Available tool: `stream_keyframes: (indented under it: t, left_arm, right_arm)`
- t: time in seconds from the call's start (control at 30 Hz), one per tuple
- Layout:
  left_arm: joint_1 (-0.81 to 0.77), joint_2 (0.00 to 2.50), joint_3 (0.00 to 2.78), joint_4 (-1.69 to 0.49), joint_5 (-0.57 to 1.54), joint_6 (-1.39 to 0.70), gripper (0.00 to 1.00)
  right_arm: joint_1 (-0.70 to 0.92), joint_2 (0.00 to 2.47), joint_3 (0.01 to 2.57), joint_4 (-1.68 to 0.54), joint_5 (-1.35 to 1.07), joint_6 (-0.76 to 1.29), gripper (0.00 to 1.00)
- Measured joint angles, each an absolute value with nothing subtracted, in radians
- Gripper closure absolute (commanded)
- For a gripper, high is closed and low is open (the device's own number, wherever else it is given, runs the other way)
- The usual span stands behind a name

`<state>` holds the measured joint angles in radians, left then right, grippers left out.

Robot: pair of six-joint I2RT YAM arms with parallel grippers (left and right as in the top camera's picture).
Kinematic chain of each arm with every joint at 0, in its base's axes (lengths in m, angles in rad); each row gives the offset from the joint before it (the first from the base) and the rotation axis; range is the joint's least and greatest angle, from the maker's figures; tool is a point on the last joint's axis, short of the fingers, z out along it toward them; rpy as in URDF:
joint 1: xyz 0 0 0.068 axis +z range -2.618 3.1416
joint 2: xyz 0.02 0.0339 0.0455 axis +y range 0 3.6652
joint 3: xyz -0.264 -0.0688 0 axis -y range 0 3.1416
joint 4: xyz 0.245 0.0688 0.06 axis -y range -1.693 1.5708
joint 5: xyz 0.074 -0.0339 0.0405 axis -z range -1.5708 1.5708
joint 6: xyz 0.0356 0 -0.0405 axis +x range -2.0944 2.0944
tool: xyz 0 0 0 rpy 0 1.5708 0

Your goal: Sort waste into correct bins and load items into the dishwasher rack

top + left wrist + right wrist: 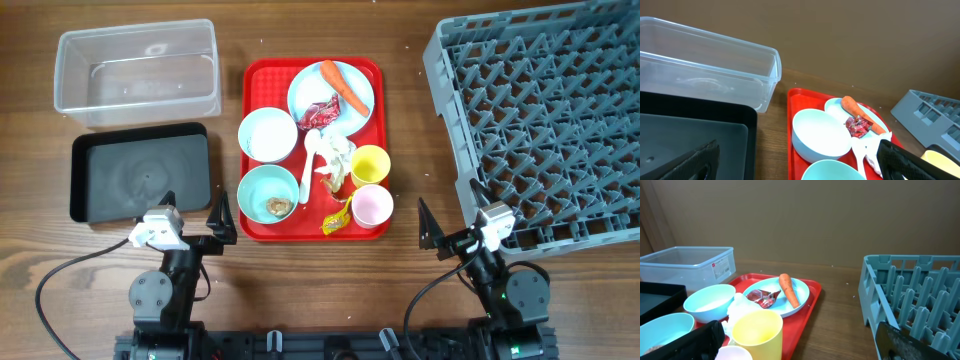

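Observation:
On the red serving tray (255, 75), a pale blue plate (345, 108) holds an orange carrot (343, 87) and a red wrapper (322, 110). One pale bowl (268, 135) is empty. A teal bowl (262, 185) holds a brown lump (278, 207). A white spoon (308, 165), white tissue (338, 155), a yellow cup (369, 165), a pink cup (371, 205) and a yellow wrapper (337, 218) lie there too. The clear tub (135, 70) and black tray (140, 175) are left, the grey rack (545, 120) right. My left gripper (195, 212) and right gripper (458, 228) are open and empty, near the front edge.
The red tray sits mid-table between the bins and the rack. Bare wood shows between the tray and the rack (420, 140). Cables trail from both arm bases at the front edge.

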<state>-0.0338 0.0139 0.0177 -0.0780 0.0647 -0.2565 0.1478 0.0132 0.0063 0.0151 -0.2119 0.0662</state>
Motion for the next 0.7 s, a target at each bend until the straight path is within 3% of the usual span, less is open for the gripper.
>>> stream_keyframes:
  t: [0.5, 0.7]
  left_arm:
    - [-0.034, 0.014, 0.018, -0.065, 0.078, -0.257, 0.0]
    - [-0.034, 0.014, 0.018, -0.065, 0.107, -0.268, 0.0]
  right_arm:
    - [0.148, 0.013, 0.006, 0.015, -0.207, 0.079, 0.0]
    - [0.148, 0.013, 0.006, 0.012, -0.184, 0.241, 0.0]
